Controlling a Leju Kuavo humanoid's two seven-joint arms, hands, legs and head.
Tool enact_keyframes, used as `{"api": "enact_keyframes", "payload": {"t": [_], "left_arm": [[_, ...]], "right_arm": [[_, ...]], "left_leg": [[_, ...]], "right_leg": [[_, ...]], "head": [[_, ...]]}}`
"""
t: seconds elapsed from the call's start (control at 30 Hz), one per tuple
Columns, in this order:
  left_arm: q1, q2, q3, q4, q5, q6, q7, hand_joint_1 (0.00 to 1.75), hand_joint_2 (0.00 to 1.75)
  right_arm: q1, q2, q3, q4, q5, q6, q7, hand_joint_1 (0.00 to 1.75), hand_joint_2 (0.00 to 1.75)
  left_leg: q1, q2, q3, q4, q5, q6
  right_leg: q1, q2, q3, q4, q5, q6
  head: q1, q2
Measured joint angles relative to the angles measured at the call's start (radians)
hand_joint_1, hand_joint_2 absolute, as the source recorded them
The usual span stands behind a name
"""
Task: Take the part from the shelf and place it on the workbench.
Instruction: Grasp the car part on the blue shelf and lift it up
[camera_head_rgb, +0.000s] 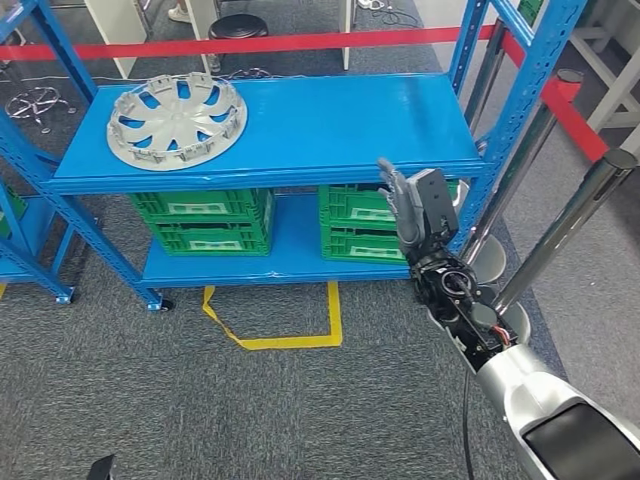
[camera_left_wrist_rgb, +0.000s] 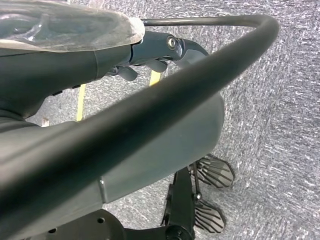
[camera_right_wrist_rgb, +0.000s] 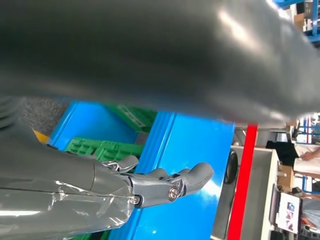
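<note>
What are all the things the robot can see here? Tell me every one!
Wheel cover: one, silver-grey, lying flat on the top shelf board, toward its left end.
Shelf: one, blue metal, two boards showing.
Crates: green, stacked in two piles on the lower board, left and right.
Tape on floor: yellow, marking a box in front of the shelf.
Barrier belts: red, stretched behind and to the right of the shelf.
Barrier posts: silver, at the right.
Carpet: grey.
Right hand: one, grey, raised in front of the shelf's right end, holding nothing.
Left hand: one, dark, hanging over the carpet.
</note>
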Motion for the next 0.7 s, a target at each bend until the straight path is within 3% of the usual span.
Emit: {"api": "enact_keyframes", "payload": {"t": [0.2,0.33,0.4,0.5,0.53,0.57,0.6,0.67,0.7], "left_arm": [[0.000,0.000,0.000,0.002,0.003,-0.005,-0.004,0.00,0.00],[0.000,0.000,0.000,0.006,0.005,-0.007,-0.008,0.00,0.00],[0.000,0.000,0.000,0.006,0.007,-0.007,-0.009,0.00,0.00],[0.001,-0.001,-0.002,0.007,0.009,-0.008,-0.010,0.00,0.00],[0.001,-0.001,-0.003,0.007,0.010,-0.008,-0.010,0.00,0.00],[0.002,-0.002,-0.005,0.007,0.010,-0.008,-0.010,0.00,0.00],[0.002,-0.003,-0.006,0.007,0.011,-0.008,-0.010,0.00,0.00],[0.005,-0.004,-0.008,0.008,0.011,-0.008,-0.010,0.00,0.00],[0.005,-0.004,-0.008,0.009,0.011,-0.008,-0.010,0.00,0.00]], "right_arm": [[0.004,0.004,0.000,0.000,-0.002,0.007,0.000,0.00,0.00],[0.004,0.009,0.000,-0.001,-0.002,0.009,0.000,0.00,0.00],[0.002,0.010,0.000,-0.001,-0.003,0.009,-0.001,0.00,0.00],[0.004,0.010,0.000,0.000,-0.003,0.009,-0.001,0.00,0.00],[0.008,0.010,0.000,0.000,-0.003,0.009,-0.001,0.00,0.00],[0.011,0.010,0.000,0.000,-0.003,0.010,-0.001,0.00,0.00],[0.012,0.010,0.000,0.001,-0.003,0.010,-0.001,0.00,0.00],[0.014,0.009,-0.001,0.001,-0.002,0.011,-0.001,0.00,0.00],[0.014,0.009,-0.001,0.002,-0.002,0.011,-0.001,0.00,0.00]], "left_leg": [[-0.003,0.000,-0.004,0.006,-0.003,0.005],[0.002,0.001,-0.003,-0.005,0.001,0.018],[0.009,0.002,0.008,-0.017,0.005,0.025],[0.011,0.003,0.016,-0.022,0.004,0.028],[0.011,0.002,0.020,-0.022,0.001,0.028],[0.012,0.001,0.024,-0.022,-0.004,0.027],[0.013,-0.001,0.032,-0.021,-0.010,0.024],[0.017,-0.003,0.049,-0.023,-0.025,0.015],[0.019,-0.003,0.052,-0.022,-0.030,0.009]], "right_leg": [[-0.003,0.000,-0.001,-0.001,0.002,0.005],[-0.003,0.000,-0.004,0.007,0.011,0.020],[-0.001,0.000,-0.032,0.058,-0.012,0.024],[-0.002,0.000,-0.129,0.234,-0.077,0.027],[-0.004,0.000,-0.153,0.269,-0.079,0.028],[-0.006,0.000,-0.164,0.270,-0.061,0.029],[-0.009,0.000,-0.157,0.232,-0.022,0.030],[-0.010,0.000,-0.122,0.121,0.055,0.030],[-0.006,-0.001,-0.108,0.075,0.068,0.029]], "head": [[-0.002,0.000],[-0.003,0.000],[0.004,0.000],[0.019,0.000],[0.022,0.000],[0.024,0.000],[0.027,0.000],[0.033,0.000],[0.036,0.000]]}}
